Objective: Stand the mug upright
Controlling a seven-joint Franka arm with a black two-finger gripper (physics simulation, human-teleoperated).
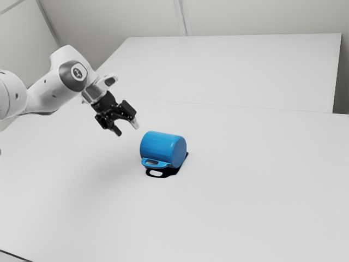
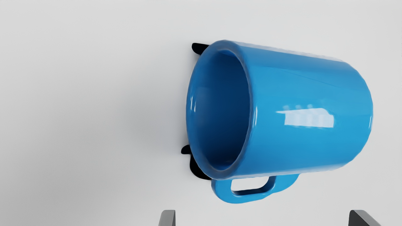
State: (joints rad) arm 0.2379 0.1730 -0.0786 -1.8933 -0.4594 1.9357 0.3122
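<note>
While the tool (image 1: 125, 129) hangs released and wide open, the mug (image 1: 162, 149) lies on its side at its four o'clock in the exterior view, mouth (image 2: 220, 110) toward nine.

Super glossy and smooth on the mug (image 2: 314, 81), tbh. Pretty matt and smooth on the table (image 1: 245, 202). Looks like smooth plastic on the arm (image 1: 52, 90).

the mug (image 1: 159, 146) lies sideways on the table (image 1: 245, 196), mouth (image 2: 221, 110) toward the exterior view's left, handle (image 2: 241, 198) on that view's near side; the gripper (image 1: 126, 129) hangs above the table, apart from the mug.
</note>
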